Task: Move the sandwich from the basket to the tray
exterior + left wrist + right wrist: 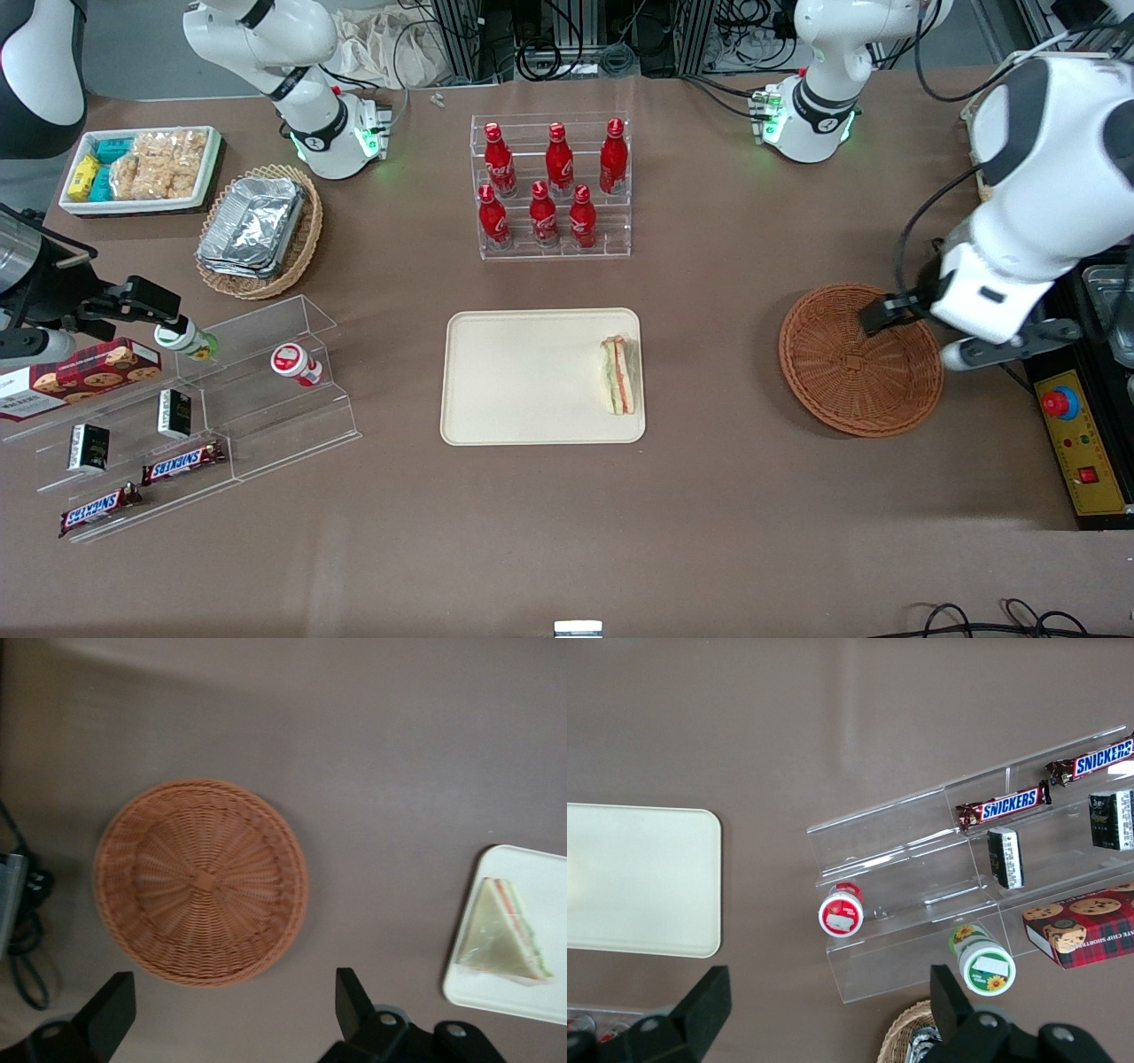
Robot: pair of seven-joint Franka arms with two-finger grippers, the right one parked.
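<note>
Front view: left-arm gripper (886, 313) hovers above round reddish-brown wicker basket (850, 390), fingers spread, empty; triangular sandwich (619, 374) lies at cream rectangular tray (523, 377) edge nearest basket.

brown table (726, 496), tray (523, 381), basket (842, 390) (wicker)

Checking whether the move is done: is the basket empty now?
Empty: the basket shows only bare weave. The sandwich lies on the tray; the open gripper hangs above the basket.

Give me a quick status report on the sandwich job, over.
Gripper open, empty, above the basket. Sandwich lies on the tray, at its edge nearest the basket. Basket empty. Nothing in the way.
</note>
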